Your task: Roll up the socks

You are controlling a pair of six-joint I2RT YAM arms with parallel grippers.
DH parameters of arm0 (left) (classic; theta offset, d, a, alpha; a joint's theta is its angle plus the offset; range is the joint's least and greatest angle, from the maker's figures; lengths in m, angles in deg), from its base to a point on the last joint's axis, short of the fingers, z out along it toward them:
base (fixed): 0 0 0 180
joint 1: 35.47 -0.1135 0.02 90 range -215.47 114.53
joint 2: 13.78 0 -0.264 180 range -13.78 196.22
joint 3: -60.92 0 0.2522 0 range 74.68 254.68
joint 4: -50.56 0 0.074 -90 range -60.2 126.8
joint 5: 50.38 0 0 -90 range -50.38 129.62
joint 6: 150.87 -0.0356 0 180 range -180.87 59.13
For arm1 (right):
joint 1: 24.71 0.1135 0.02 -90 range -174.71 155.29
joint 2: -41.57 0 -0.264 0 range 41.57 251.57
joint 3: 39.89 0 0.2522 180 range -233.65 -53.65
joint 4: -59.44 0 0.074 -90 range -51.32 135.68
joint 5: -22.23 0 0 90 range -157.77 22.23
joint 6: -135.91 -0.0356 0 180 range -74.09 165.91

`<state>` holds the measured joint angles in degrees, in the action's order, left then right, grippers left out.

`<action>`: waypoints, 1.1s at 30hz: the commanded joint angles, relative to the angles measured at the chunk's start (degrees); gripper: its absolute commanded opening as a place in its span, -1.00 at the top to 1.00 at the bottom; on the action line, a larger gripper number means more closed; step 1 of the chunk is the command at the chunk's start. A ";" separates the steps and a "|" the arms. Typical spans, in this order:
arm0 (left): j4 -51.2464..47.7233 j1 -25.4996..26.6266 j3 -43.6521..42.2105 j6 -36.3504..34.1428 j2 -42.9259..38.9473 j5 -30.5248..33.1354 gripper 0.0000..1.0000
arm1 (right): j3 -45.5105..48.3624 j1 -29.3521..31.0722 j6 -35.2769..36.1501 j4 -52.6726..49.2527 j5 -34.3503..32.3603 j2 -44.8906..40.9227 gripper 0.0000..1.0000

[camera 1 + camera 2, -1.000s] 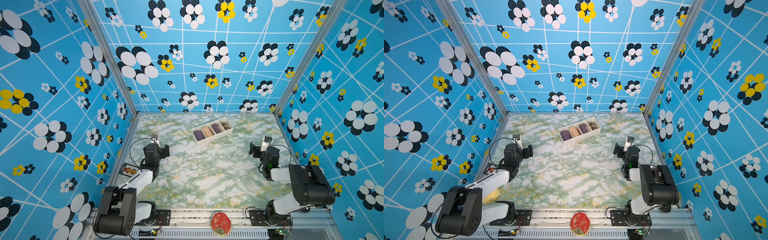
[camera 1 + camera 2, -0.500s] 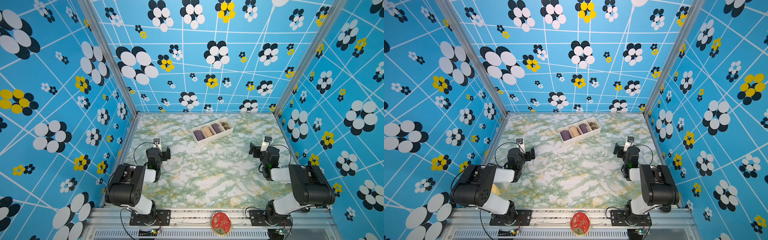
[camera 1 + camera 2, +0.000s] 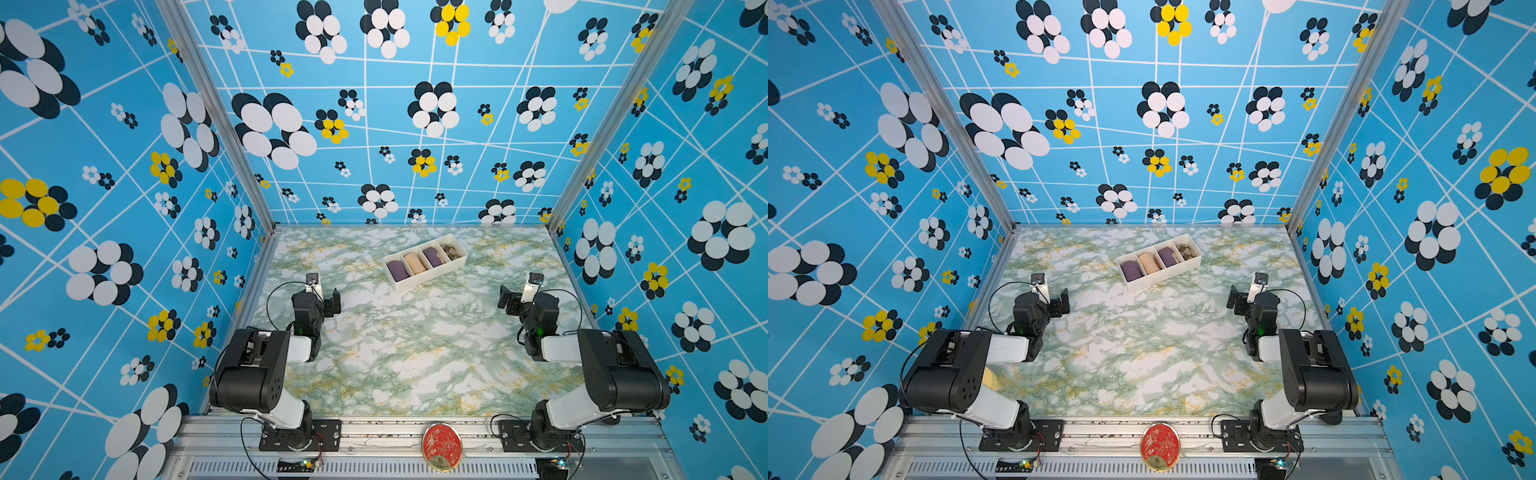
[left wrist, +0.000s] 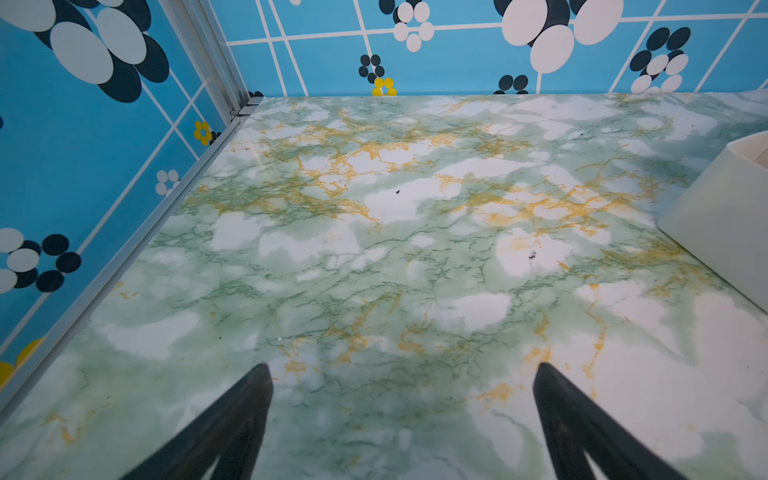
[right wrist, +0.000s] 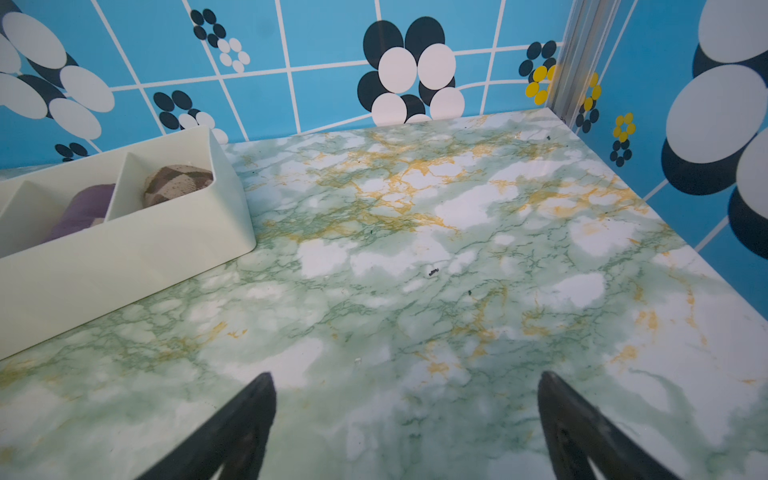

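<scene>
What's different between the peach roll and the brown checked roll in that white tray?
The peach roll is plain; the brown checked roll is patterned. The brown one sits in an end compartment of the white tray, the peach one in an inner compartment. Both are rolled up.

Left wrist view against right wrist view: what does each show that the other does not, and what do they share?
Only the left wrist view: the left gripper, open, and a plain outer wall of the white tray, contents hidden. Only the right wrist view: the right gripper, open, and two tray compartments holding a purple sock roll and a brown checked sock roll. Both: marble tabletop, blue flowered walls, nothing between the fingers.
</scene>
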<state>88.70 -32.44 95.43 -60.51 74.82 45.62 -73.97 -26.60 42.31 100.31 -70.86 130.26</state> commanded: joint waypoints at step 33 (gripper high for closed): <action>-0.48 -1.06 1.48 -0.27 -0.27 -3.01 -0.98 | -1.61 0.99 1.09 -1.46 -1.30 0.43 -0.99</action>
